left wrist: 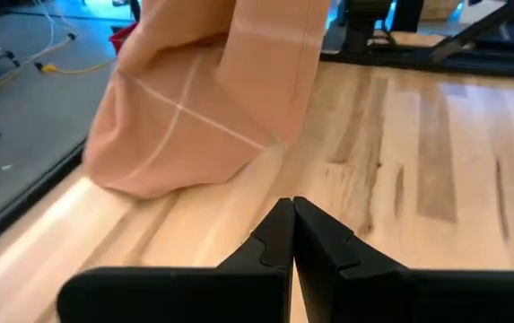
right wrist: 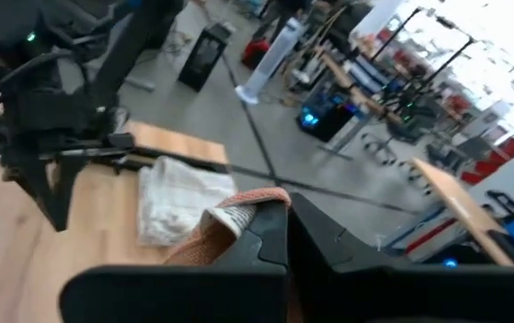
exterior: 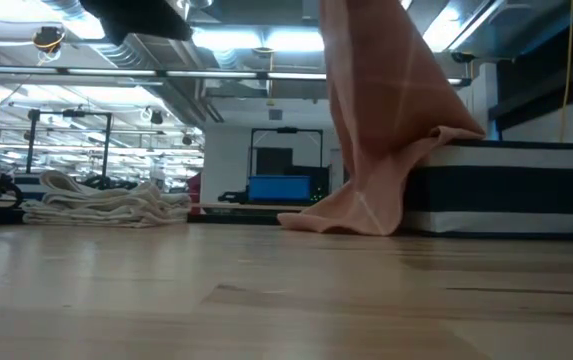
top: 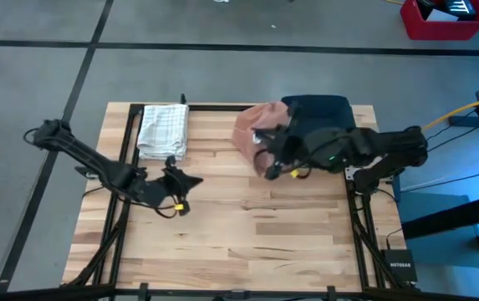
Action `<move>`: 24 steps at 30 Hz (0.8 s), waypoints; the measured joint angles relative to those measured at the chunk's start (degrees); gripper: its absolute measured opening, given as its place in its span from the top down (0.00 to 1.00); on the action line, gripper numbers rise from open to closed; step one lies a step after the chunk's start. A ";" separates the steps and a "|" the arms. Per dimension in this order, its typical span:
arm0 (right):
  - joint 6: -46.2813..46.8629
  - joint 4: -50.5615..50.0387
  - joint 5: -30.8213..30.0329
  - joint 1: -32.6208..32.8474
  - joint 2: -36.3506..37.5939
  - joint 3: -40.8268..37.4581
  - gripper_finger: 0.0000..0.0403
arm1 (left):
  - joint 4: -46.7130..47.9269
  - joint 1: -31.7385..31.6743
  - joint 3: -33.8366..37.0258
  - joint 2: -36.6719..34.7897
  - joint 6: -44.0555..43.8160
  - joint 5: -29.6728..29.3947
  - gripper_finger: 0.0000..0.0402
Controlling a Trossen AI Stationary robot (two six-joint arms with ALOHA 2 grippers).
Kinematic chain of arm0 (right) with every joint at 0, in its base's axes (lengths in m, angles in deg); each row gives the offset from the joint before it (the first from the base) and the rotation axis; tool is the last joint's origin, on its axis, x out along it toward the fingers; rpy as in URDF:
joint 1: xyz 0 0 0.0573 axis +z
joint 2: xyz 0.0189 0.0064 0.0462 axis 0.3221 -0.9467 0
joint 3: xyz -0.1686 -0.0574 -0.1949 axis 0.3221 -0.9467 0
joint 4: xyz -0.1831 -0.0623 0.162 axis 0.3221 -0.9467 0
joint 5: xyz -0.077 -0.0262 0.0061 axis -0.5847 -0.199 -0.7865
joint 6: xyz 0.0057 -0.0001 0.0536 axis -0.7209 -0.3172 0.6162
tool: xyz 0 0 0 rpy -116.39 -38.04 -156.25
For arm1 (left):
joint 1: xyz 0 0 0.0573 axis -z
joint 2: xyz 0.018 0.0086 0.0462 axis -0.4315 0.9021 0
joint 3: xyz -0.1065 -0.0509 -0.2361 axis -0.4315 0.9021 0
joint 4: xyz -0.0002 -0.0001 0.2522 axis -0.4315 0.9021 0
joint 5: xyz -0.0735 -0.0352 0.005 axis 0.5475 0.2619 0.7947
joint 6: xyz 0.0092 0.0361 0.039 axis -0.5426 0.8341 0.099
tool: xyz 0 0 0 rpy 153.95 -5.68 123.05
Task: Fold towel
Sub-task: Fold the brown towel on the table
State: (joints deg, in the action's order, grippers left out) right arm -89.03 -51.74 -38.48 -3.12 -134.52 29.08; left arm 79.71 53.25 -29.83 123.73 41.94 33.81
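Wooden planks make up your worktop (top: 222, 226), and reading it from the left you first meet the left gripper (top: 191, 180), well above the boards with its two dark fingers pressed tight together and nothing between them — moving, I'd judge, toward the towel that the other arm holds. Just beyond it, at the far left edge, lies a pale checked cloth (top: 163, 130), already folded into a neat stack; its place there suggests a spot for finished pieces.

Moving right, you come to the task's thing, the salmon-pink towel (top: 252, 134). It sits toward the far side, right of centre — its lower end puddled on the wood, the rest drawn up into a hanging column, as the low view shows. It hangs like that because the right gripper (right wrist: 279, 220) has its fingers clamped shut on a bunched edge of the fabric and holds it aloft. Lifting by one edge lets the weight pull the cloth straight, which would make it easier for you to lay flat before any fold.

Farthest right, touching the towel's foot, is a dark striped storage bin.
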 joint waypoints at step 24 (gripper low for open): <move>5.27 -0.51 -3.08 -0.69 -6.74 0.00 0.99 | -45.62 -10.42 -0.15 36.62 1.05 4.26 0.55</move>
State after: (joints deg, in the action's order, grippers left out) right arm -83.76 -52.25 -41.56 -3.81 -141.25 29.08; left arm 34.09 42.83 -29.98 160.35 42.99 38.07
